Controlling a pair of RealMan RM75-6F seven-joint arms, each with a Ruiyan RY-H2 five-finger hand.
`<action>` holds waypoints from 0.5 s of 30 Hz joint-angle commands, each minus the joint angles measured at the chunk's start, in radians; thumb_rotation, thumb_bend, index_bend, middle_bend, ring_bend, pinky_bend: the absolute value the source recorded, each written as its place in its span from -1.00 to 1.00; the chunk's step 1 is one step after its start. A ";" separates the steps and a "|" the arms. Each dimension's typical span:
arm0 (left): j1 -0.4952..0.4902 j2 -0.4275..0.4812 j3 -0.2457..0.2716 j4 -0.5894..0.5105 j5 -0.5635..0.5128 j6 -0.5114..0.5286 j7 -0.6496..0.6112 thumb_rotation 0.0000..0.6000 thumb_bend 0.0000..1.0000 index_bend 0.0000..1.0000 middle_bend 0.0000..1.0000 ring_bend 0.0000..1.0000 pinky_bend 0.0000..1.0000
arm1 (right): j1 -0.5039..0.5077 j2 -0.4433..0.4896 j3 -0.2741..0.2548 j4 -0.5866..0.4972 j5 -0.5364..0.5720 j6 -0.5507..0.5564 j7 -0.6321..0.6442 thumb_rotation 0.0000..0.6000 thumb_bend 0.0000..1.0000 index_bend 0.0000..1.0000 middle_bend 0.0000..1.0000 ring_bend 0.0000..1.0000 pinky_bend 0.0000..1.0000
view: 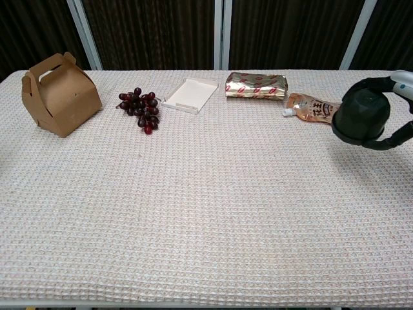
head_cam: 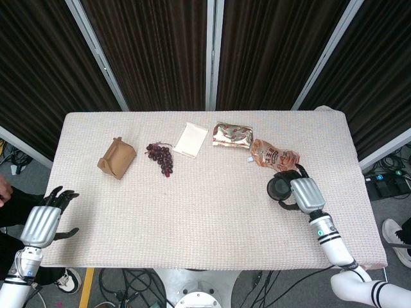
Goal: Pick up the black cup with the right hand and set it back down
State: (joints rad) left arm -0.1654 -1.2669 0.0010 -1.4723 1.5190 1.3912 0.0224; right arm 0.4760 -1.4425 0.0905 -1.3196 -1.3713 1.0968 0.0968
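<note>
We hold the black cup [head_cam: 279, 187], its inside hidden from us, in our right hand [head_cam: 303, 194] with fingers wrapped round it, near the counter's [head_cam: 192, 218] right edge just before an orange pouch [head_cam: 275, 154], while our left hand [head_cam: 43, 221] hangs spread, empty.

On the counter [head_cam: 192, 212]: brown paper box [head_cam: 116, 158] at the left, dark grapes [head_cam: 160, 157] beside it, then white tray [head_cam: 191, 139], shiny gold packet [head_cam: 233, 135], and orange pouch [head_cam: 275, 154] lying flat.
</note>
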 commanded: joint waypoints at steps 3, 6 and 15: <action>-0.001 -0.009 0.002 0.000 0.008 0.002 0.004 1.00 -0.96 -0.57 -0.67 -0.85 -0.46 | -0.006 -0.043 -0.036 0.066 -0.042 -0.016 0.026 1.00 -0.51 0.04 0.07 -0.62 -1.00; -0.003 -0.007 -0.002 -0.005 0.008 0.006 0.005 1.00 -0.96 -0.57 -0.67 -0.85 -0.46 | 0.002 -0.080 -0.044 0.117 -0.058 -0.023 0.015 1.00 -0.51 0.05 0.07 -0.62 -1.00; -0.003 -0.015 -0.004 -0.006 -0.001 0.002 0.022 1.00 -0.96 -0.57 -0.67 -0.85 -0.46 | 0.004 -0.138 -0.049 0.193 -0.067 -0.037 0.044 1.00 -0.67 -0.02 0.03 -0.66 -1.00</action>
State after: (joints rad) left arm -0.1698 -1.2816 -0.0046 -1.4793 1.5191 1.3938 0.0461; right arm 0.4797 -1.5783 0.0425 -1.1300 -1.4417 1.0681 0.1358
